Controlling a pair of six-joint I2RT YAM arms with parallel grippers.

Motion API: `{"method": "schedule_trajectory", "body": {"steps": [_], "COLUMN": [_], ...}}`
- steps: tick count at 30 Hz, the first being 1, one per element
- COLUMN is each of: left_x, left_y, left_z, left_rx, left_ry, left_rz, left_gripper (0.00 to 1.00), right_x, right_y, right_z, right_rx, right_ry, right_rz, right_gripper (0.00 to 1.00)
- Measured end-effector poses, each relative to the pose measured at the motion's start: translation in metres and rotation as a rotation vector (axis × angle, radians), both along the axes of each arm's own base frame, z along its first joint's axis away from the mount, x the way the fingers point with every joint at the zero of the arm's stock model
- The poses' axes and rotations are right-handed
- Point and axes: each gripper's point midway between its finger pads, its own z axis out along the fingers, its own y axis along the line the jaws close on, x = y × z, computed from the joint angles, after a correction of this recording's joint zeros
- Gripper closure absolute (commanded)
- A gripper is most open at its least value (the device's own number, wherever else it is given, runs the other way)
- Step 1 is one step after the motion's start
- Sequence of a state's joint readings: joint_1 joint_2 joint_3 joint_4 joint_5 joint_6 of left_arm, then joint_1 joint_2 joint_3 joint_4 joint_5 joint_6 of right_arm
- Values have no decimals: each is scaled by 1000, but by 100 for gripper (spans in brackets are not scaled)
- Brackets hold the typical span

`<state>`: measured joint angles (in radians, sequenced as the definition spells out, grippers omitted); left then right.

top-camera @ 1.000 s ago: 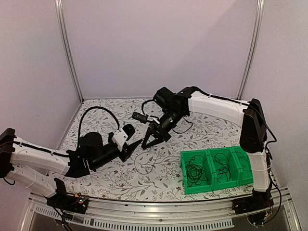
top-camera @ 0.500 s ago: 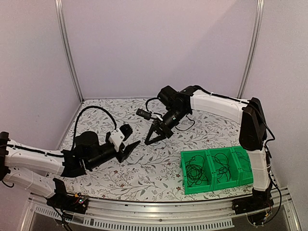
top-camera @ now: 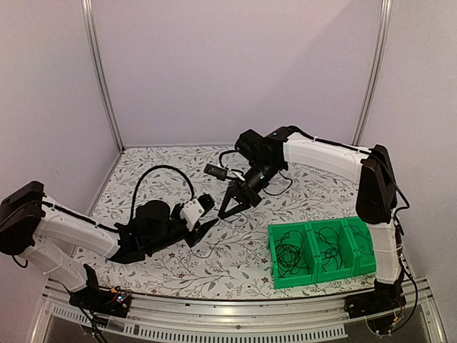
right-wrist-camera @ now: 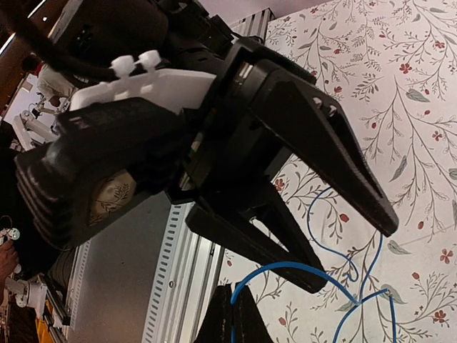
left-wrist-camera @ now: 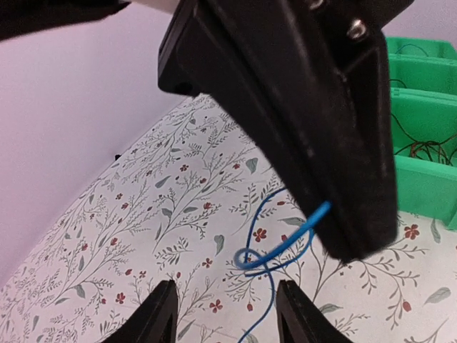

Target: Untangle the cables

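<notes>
Thin blue cable is looping over floral-print counter, right end effector pinching it; left end effector about half open.

1. Arms: there were two, the left arm at lower left of the frame and the right arm at upper right.
2. Grippers: two, one per arm. The left gripper and right gripper both sat near frame centre.
3. Blue cable: one.
4. Green bin: one unit at lower right, with three compartments.
5. Black cables: three bundles, one per compartment. Strands per bundle couldn't be counted.
6. Metal posts: two, at upper left and upper right.
7. Table: one.
</notes>
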<state>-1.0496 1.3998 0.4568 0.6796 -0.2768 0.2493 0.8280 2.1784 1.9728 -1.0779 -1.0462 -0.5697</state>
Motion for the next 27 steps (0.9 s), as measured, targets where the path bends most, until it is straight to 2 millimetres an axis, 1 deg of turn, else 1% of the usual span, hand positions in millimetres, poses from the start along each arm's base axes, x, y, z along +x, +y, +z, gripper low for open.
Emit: {"method": "schedule_trajectory", "body": {"steps": [1,3,5,7,9,11,13,14,15,17,19,21,24,27], "left_x": [3,11,20,29,37,42,47,49,52,57,62,66,71,75], "left_y": [-1,0,3,6,8,8,6,4,2,-2,-6,-10,-14,-15], "left_z": [-4,-15,-25,-36,-46,-51,-48,-45,-41,-32,-22,-15,-9,-10], "left_rx": [-3,-8,-13,-15,-14,-19,-39,-52,-65,-90,-114,-132,-142,-134], "left_ry": [8,28,47,66,82,95,98,97,95,86,76,69,63,66], "left_rz": [9,32,57,87,111,128,139,143,147,154,162,167,172,186], "left_gripper": [54,54,54,53,52,51,50,50,50,50,50,50,50,50], "right_x": [-2,-5,-4,1,14,31,52,59,68,80,90,94,89,72], "right_y": [-4,-12,-25,-41,-65,-91,-124,-138,-154,-185,-218,-246,-282,-308], "right_z": [2,13,33,60,89,113,135,142,148,152,152,151,151,152], "right_rx": [-1,11,40,82,126,158,181,185,184,165,123,75,-8,-91], "right_ry": [3,-5,-23,-57,-111,-166,-227,-253,-279,-319,-366,-420,-526,-641], "right_rz": [7,19,15,-4,-55,-122,-212,-251,-295,-379,-468,-537,-617,-659], "right_gripper": [100,100,100,100,100,100,100,100,100,100,100,100,100,100]}}
